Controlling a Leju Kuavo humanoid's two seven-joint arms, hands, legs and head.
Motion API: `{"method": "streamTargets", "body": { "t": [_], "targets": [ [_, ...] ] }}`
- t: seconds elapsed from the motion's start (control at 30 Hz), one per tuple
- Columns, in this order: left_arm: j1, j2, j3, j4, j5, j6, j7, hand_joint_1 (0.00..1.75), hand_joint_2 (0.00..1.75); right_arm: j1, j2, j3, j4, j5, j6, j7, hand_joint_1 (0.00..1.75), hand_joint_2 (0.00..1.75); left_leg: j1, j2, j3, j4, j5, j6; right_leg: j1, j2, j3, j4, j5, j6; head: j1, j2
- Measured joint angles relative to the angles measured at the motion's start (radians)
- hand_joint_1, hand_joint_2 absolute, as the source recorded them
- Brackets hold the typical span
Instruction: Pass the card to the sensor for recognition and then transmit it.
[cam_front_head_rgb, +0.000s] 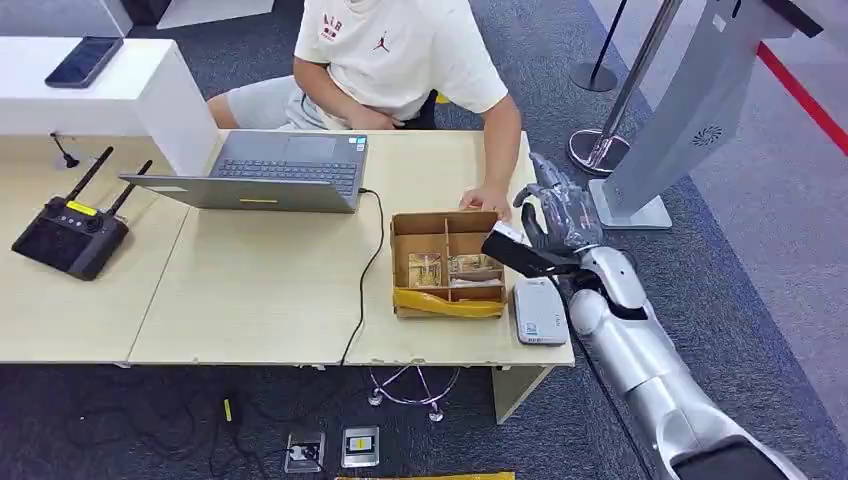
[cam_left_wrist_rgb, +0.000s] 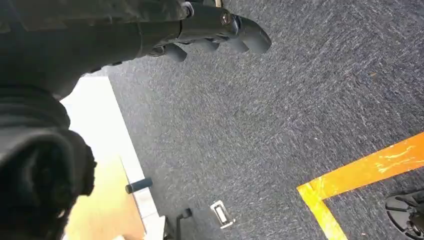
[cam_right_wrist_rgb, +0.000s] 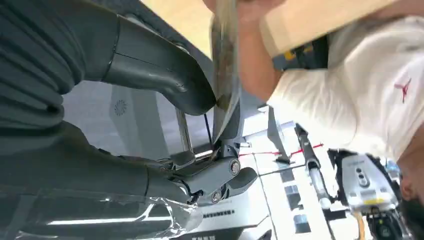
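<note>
I see the big table (cam_front_head_rgb: 250, 290) with a person (cam_front_head_rgb: 400, 50) sitting behind it. My right hand (cam_front_head_rgb: 560, 215) pinches the card (cam_front_head_rgb: 522, 250) above the white sensor (cam_front_head_rgb: 540, 312), beside the box (cam_front_head_rgb: 445, 262). My left hand (cam_left_wrist_rgb: 210, 30) hangs over the carpet, fingers open, holding nothing.

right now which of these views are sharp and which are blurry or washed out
Head view: evenly lit and mostly sharp; the robot hand and laptop read clearly. Left wrist view: carpet is crisp, while the near dark cover is soft and underexposed. Right wrist view: the card pinched at the thumb is smeared, and the person's shirt and the background are bright and washed out.
</note>
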Motion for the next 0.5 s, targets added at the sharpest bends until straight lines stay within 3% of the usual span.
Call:
{"method": "streamTargets", "body": {
  "t": [0.3, 0.5],
  "targets": [
    [-0.004, -0.001, 0.000, 0.000, -0.013, 0.000, 0.000, 0.00, 0.00, -0.166, -0.002, -0.021, 0.011, 0.008, -0.004, -0.036, 1.75, 1.75, 0.000, 0.000, -0.001, 0.000, 0.000, 0.000, 0.000, 0.000, 0.000, 0.000, 0.000, 0.000, 0.000, 0.000],
    [-0.008, -0.003, -0.001, -0.001, -0.023, 0.000, 0.000, 0.00, 0.00, -0.264, 0.028, -0.019, 0.076, 0.018, -0.017, -0.060, 1.75, 1.75, 0.000, 0.000, -0.001, 0.000, 0.000, 0.000, 0.000, 0.000, 0.000, 0.000, 0.000, 0.000, 0.001, 0.000]
  ]
}}
